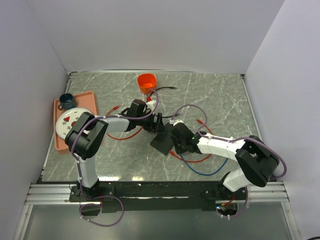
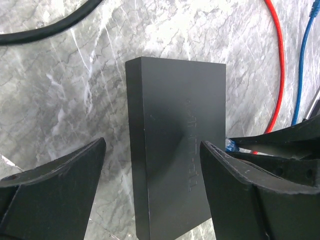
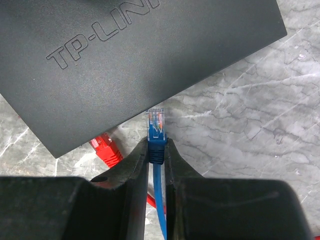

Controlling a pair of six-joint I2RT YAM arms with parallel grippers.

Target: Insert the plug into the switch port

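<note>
Two claws meet at the black box (image 1: 162,143), which lies flat near the middle of the marble surface (image 1: 220,95), well apart from every edge. Open room shows at the far right and near left. An orange cup (image 1: 146,81) stands by the far edge and a pink tray (image 1: 60,146) by the left one.

The right claw (image 3: 156,150) pinches the blue plug (image 3: 156,131) by its boot. The plug's clear tip points at the box's side edge, just short of it or touching. The switch port in that edge is hidden. A red plug (image 3: 106,150) lies just beside.

The left claw (image 2: 152,170) gapes wide, one finger beside the box and the other over its top, holding nothing.
</note>
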